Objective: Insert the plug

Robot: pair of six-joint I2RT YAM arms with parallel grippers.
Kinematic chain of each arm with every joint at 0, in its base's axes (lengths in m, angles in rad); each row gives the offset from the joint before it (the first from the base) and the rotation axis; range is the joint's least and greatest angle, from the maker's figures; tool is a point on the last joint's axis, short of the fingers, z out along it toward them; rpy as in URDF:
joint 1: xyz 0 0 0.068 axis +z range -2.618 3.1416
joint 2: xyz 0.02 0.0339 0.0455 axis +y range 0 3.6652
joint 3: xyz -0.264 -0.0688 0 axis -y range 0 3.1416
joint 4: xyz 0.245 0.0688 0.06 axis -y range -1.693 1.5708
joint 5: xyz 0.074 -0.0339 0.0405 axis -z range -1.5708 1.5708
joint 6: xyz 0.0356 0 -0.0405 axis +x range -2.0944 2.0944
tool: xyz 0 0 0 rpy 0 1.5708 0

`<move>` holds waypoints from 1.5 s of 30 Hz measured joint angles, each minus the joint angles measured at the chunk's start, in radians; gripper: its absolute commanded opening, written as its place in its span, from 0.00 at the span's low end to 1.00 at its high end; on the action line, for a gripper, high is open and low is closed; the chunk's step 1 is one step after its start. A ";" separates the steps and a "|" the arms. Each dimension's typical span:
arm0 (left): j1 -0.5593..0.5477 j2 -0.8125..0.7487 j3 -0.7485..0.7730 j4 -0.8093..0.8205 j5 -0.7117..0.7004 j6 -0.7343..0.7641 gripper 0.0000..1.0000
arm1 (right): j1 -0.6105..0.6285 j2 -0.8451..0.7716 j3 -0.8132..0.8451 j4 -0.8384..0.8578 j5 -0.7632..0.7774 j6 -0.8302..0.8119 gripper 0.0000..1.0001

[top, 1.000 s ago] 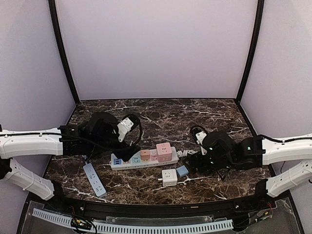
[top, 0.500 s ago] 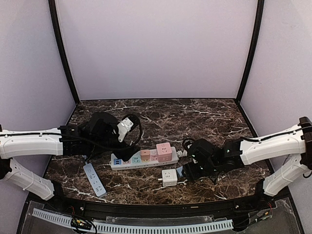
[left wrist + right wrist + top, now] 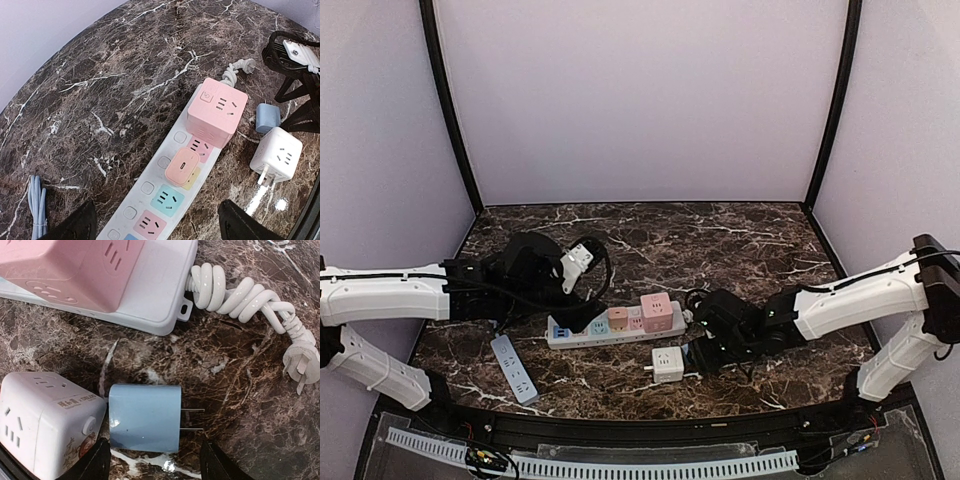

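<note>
Two spread grippers: right gripper (image 3: 152, 460) around the blue plug (image 3: 145, 417), white cube (image 3: 45, 425) crowding its 9 o'clock; left gripper (image 3: 157, 225) above the power strip (image 3: 150, 172)

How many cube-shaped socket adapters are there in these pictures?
2. The pink plastic cube adapter sits plugged on the long white power strip; the white plastic cube adapter lies loose on the dark marble table. Others may be hidden.

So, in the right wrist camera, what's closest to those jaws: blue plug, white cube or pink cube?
1. Flat blue plastic plug, middle, right at the jaws.
2. White cube socket, just left.
3. Pink cube socket, up on the white power strip.
</note>
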 measured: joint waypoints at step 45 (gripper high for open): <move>0.000 -0.069 -0.092 0.083 0.002 0.070 0.92 | 0.012 -0.218 0.106 -0.096 0.055 -0.060 0.32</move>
